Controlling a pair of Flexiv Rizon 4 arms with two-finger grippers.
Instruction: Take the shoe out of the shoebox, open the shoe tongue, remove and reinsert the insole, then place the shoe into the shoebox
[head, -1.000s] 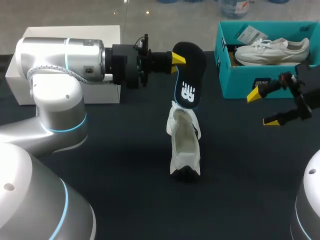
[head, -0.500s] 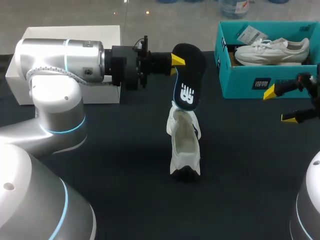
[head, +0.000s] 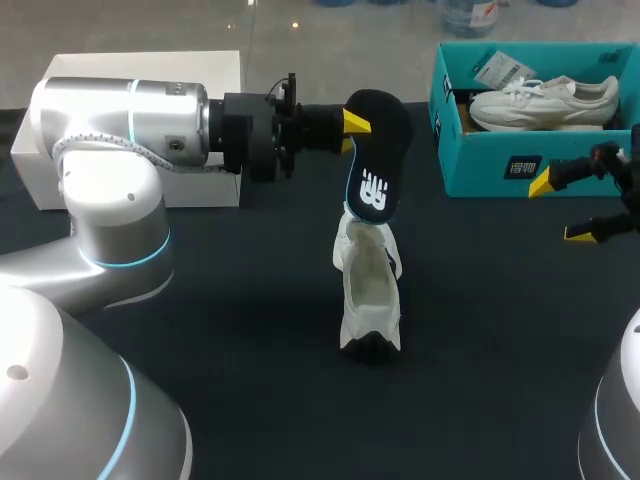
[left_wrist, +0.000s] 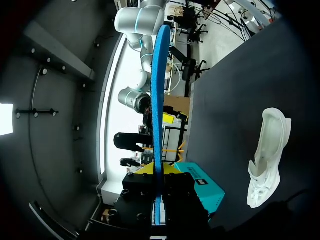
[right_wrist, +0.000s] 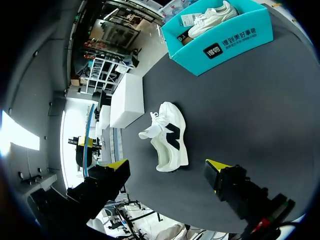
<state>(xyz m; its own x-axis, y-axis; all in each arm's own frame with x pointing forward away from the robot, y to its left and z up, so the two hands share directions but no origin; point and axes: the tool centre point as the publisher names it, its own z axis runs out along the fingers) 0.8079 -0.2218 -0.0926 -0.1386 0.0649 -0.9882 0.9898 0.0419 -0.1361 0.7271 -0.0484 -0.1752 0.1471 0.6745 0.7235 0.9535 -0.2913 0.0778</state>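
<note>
The shoe (head: 368, 290) stands mid-table, long axis six to twelve, toe seemingly toward twelve, mouth up; the insole (head: 378, 160) hangs over its far end, nearly upright, pinched by the left gripper (head: 352, 120), the nearer one, with the shoe at its six and lower; the right gripper (head: 560, 209), fingers spread and empty, sits well apart at three; the shoebox (head: 500, 170) lies beyond at one.

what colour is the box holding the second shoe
The shoebox is teal, best seen in the head view.
</note>
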